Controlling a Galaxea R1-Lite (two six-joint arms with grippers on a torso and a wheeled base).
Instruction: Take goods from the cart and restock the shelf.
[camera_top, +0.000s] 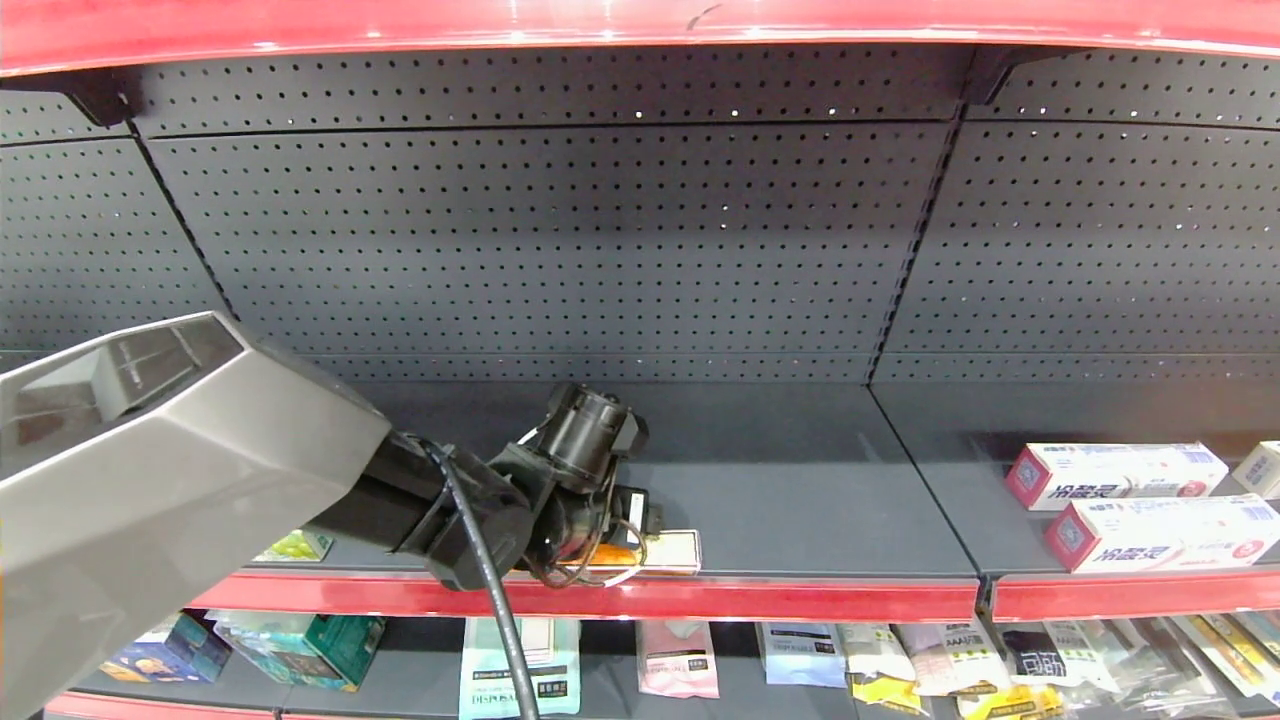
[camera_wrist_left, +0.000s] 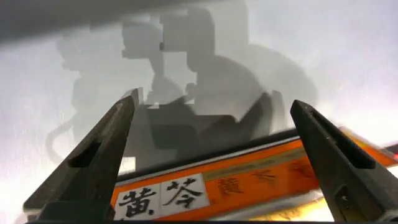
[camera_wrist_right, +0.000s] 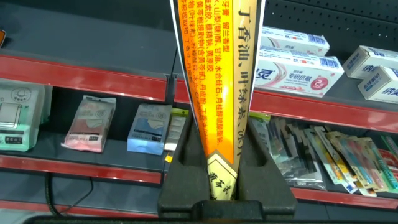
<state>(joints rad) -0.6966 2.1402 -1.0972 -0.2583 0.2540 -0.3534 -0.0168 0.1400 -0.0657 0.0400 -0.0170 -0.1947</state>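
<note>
On the dark shelf, a flat box with an orange and white label lies by the front red edge. My left gripper is right at it. In the left wrist view the gripper is open, its fingers spread wide, with the box lying across on the shelf between and beyond them. My right gripper is shut on a long yellow-orange box, holding it upright in front of the lower shelves.
White toothpaste boxes lie at the shelf's right end, also seen as boxes. A green packet sits behind my left arm. The lower shelf holds several packets and boxes. A perforated back panel closes the shelf.
</note>
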